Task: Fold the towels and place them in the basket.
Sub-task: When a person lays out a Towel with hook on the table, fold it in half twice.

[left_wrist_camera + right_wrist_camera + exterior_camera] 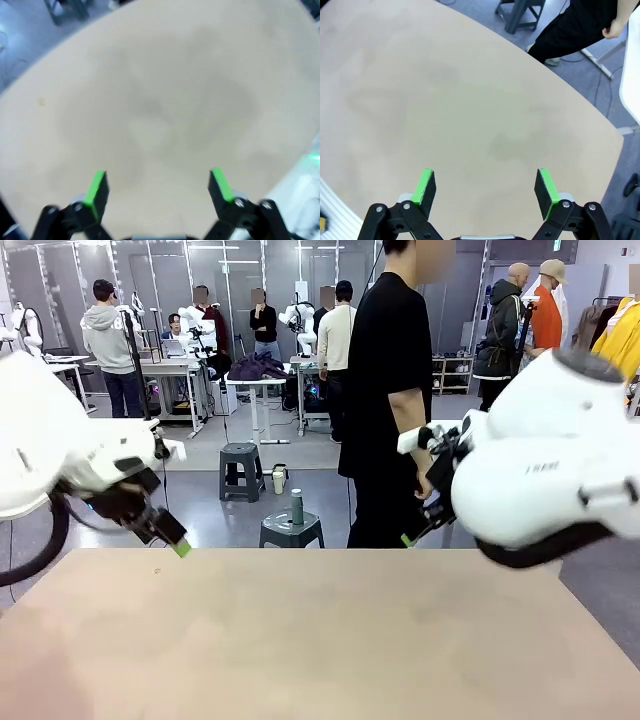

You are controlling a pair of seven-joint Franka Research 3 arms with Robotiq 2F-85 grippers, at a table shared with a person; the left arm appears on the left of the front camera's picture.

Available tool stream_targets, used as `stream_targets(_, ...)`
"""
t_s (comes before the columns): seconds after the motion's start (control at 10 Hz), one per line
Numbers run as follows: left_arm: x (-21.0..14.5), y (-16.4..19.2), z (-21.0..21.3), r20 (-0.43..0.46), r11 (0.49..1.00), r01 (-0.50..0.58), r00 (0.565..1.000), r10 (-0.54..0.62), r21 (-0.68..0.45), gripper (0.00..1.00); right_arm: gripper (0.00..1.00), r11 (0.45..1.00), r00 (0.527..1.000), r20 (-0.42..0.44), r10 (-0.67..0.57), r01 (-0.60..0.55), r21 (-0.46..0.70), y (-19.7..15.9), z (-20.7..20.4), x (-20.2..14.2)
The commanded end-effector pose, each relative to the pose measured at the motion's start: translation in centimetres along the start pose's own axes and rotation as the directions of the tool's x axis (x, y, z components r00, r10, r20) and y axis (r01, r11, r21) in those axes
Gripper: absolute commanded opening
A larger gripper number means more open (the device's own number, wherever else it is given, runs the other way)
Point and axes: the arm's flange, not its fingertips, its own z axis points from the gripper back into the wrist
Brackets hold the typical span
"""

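Presently the left end effector (176,540) is hovering at middle left of the front view, its fingers spread wide over the tan surface (320,640). The right end effector (487,182) is likewise gaping; frontally its arm is hiding all but, seemingly, one green tip.

2 glossy white rounded shells, left arm (50,440) and right arm (550,480), faint grey lettering on the right, black cable (58,525) under the left, black linkage fingers on left gripper (157,182) and right gripper (487,185), 2 bright green pads (426,186) each, silver screws (563,204) at finger joints
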Motion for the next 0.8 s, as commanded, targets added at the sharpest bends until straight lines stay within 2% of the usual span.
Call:
stream_targets(0.0, 0.0, 3.6, 4.2, -0.02, 0.97, -0.126, 0.992, 0.124, -0.208, 1.0, 1.0, 0.975, 0.995, -0.009, -0.103, 0.102, 0.197, -3.4, 3.1, -0.5)
stream_targets(0.1, -1.2, 5.6, 6.8, -0.026, 0.93, -0.178, 0.983, 0.179, -0.322, 1.0, 1.0, 0.931, 0.985, -0.013, -0.175, 0.169, 0.323, -5.7, 4.7, -1.5)
stream_targets(0.2, -3.1, 7.9, 9.3, -0.013, 0.875, -0.23, 0.969, 0.248, -0.425, 1.0, 1.0, 0.889, 0.968, -0.006, -0.252, 0.234, 0.394, -8.5, 6.1, -3.1)
stream_targets(0.3, -5.7, 10.3, 11.8, 0.001, 0.833, -0.274, 0.95, 0.313, -0.481, 1.0, 1.0, 0.84, 0.941, 0.027, -0.339, 0.289, 0.459, -11.5, 7.3, -5.2)
stream_targets(0.4, -9.0, 12.9, 14.7, 0.04, 0.772, -0.305, 0.919, 0.391, -0.557, 1.0, 1.0, 0.766, 0.91, 0.044, -0.411, 0.319, 0.558, -14.2, 8.5, -8.3)
stream_targets(0.5, -12.2, 14.9, 16.7, 0.072, 0.715, -0.317, 0.887, 0.456, -0.623, 1.0, 1.0, 0.693, 0.888, 0.023, -0.459, 0.342, 0.635, -16.3, 9.4, -11.3)
stream_targets(0.7, -18.4, 17.8, 19.0, 0.182, 0.67, -0.285, 0.824, 0.536, -0.685, 1.0, 1.0, 0.554, 0.817, -0.032, -0.576, 0.419, 0.719, -20.2, 10.7, -17.3)
